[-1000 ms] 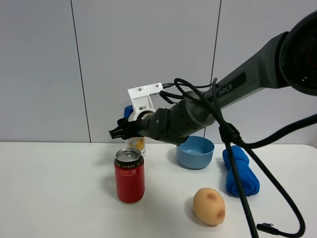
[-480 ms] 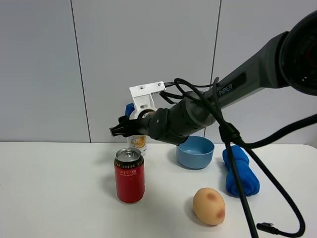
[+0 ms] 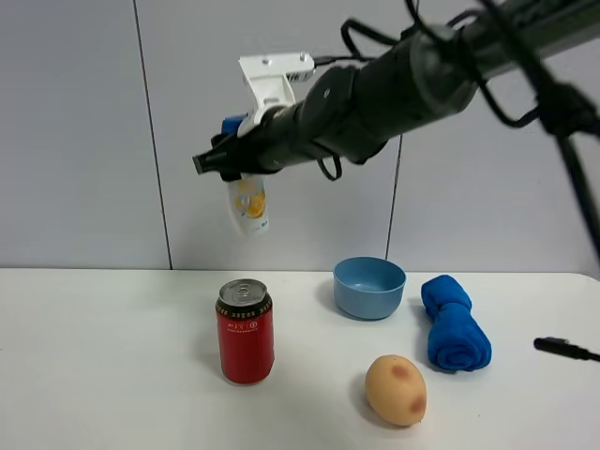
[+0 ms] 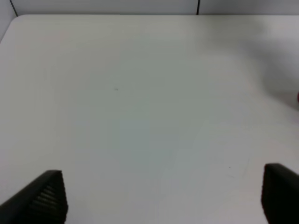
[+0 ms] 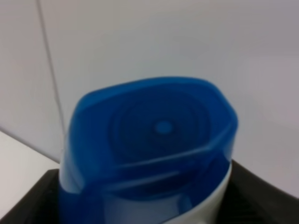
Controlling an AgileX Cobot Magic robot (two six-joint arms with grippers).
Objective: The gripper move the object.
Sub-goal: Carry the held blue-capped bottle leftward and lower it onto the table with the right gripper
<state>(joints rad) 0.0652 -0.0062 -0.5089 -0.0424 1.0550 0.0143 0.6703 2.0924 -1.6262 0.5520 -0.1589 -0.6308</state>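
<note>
Table [image 3: 112,375] looks white, wall [image 3: 75,141] grey; we see can [image 3: 245,333], bowl [image 3: 369,287], potato [image 3: 396,389], towel [image 3: 454,323]. Right gripper [image 3: 214,161] clamps the bottle [image 3: 248,208] aloft; left gripper [image 4: 163,196] gapes.

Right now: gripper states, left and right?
Left gripper: open, empty.
Right gripper: closed on the shampoo bottle, held in the air.
</note>
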